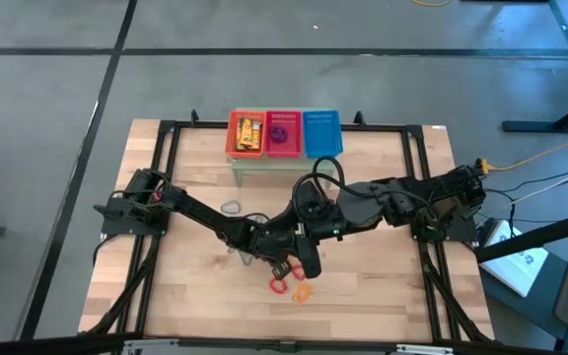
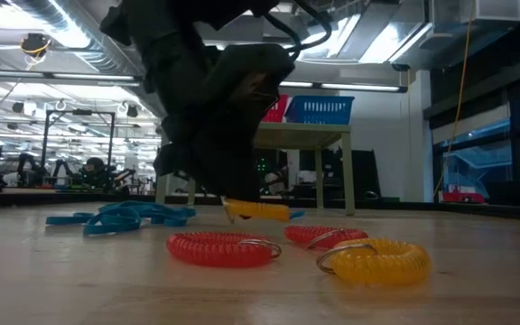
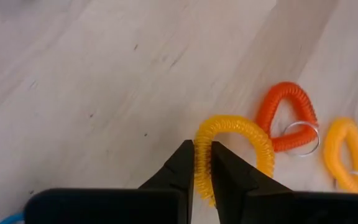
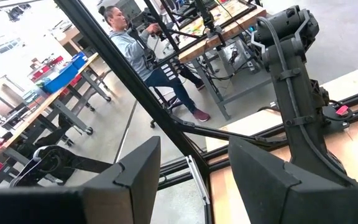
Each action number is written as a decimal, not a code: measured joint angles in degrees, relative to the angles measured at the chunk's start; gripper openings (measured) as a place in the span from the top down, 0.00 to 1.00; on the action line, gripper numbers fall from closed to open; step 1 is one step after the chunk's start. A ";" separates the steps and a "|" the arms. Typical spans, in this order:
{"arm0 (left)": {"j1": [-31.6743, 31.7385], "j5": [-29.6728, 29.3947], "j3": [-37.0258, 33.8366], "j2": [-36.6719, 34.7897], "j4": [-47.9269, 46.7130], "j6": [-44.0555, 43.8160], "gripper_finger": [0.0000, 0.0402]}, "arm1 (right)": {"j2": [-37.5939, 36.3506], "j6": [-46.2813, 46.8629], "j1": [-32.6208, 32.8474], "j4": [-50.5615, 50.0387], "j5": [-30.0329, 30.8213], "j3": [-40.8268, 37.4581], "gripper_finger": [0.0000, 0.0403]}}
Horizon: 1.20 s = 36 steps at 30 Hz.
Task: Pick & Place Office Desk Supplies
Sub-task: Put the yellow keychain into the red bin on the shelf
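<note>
Yellow coil: spiral wrist loop (image 3: pixel 238 146) on the wood table (image 1: pixel 383 296), front-centre; one side of it sits between the left gripper's fingers.
Left gripper: (image 3: pixel 202 163) down at table level, fingers closed to a narrow gap, pinched on the yellow coil's near strand. Low view shows the coil (image 2: pixel 258 210) under the arm, at or just off the surface; cannot tell which.
Right gripper: (image 4: pixel 191 165) fingers part open, holding nothing, raised near table centre, cam aimed out at the room and the left arm's base.
Other supplies: orange-red coil w/ key ring (image 3: pixel 289 115) just beside the gripped one; second yellow coil (image 3: pixel 347 152) near it; blue loops (image 2: pixel 120 217) further off on the table; a grey ring (image 1: pixel 231 208) to the left-rear.
Baskets: orange (image 1: pixel 246 133), red (image 1: pixel 283 133), blue (image 1: pixel 322 133) in a row on a small stand at table rear; orange and red already hold items.
Step in hand: judged as grasp stage, pick of the yellow coil, place not yet done.
Next move needs: straight lift, grip kept firm since the hold is on one thin strand only; carry to rear, over a basket rim, then release.
Risk: springy coil may slip or swing; neighbouring orange-red coil close enough to snag.
</note>
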 joint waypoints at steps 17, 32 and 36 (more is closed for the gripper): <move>0.66 -10.36 0.02 -12.90 4.97 4.01 0.92 | 0.02 -2.36 -0.04 0.90 -1.40 0.00 0.52; 0.74 -22.33 0.04 -31.80 -7.35 12.48 0.93 | -10.77 -19.37 0.89 4.87 -1.44 0.00 0.52; 1.33 -23.91 0.04 -34.50 -6.50 15.10 0.92 | -16.91 -24.06 3.96 -1.32 4.28 0.11 0.52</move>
